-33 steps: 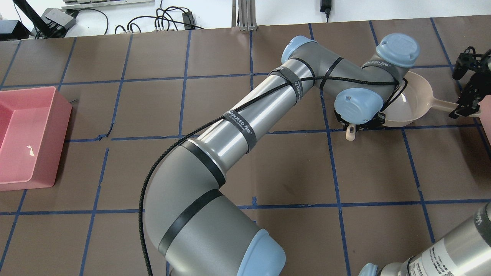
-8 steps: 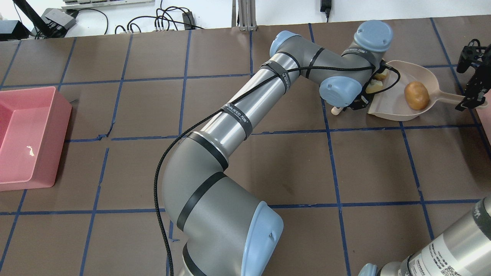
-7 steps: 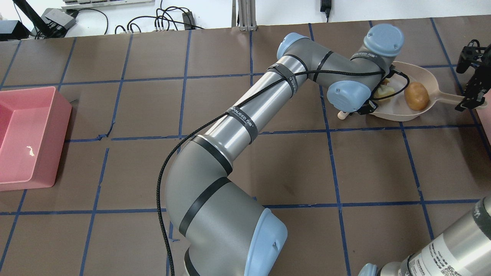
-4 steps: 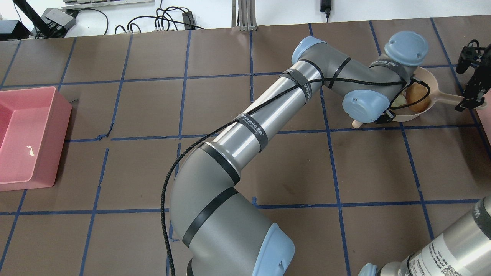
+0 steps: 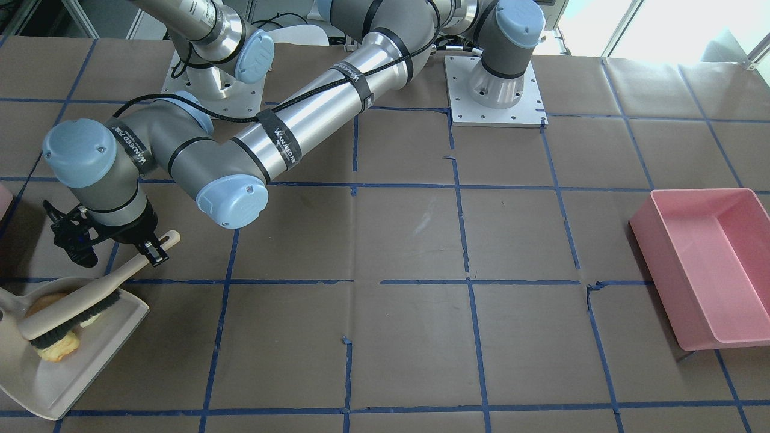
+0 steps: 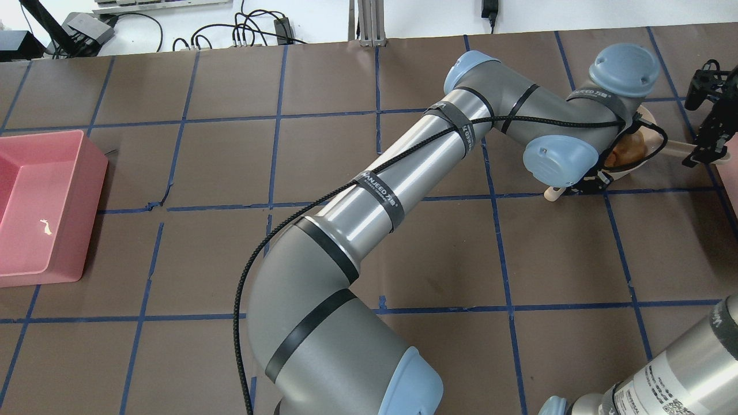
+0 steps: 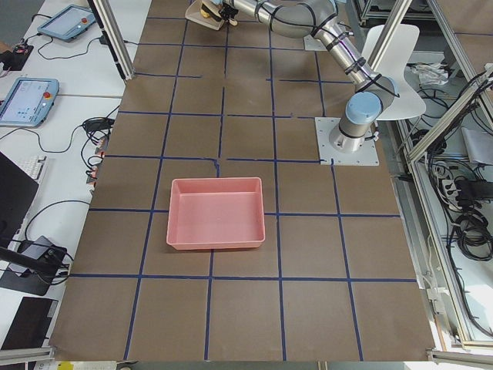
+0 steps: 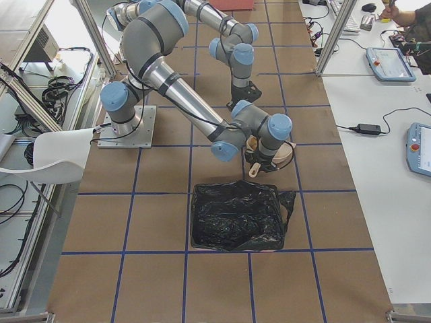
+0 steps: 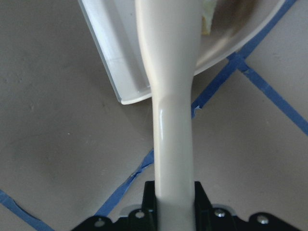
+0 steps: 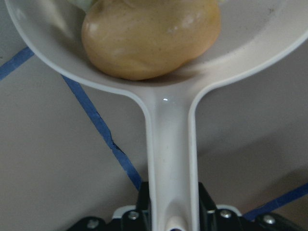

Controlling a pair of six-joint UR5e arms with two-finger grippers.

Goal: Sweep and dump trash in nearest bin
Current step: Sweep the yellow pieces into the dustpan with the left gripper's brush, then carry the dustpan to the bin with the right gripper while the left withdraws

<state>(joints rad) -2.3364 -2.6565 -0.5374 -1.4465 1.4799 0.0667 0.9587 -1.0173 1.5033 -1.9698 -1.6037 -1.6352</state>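
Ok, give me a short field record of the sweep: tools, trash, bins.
left gripper: shut on brush handle
right gripper: shut on dustpan handle
brush: bristles inside the dustpan, against the trash
trash: in the dustpan, potato-like piece nearest its handle
nearest bin: pink corner at the overhead view's right edge
pink tub: on the robot's left side

The trash (image 5: 57, 350) lies in the dustpan (image 5: 66, 377) beneath the brush (image 5: 67, 308), well apart from the tub (image 5: 662, 284).
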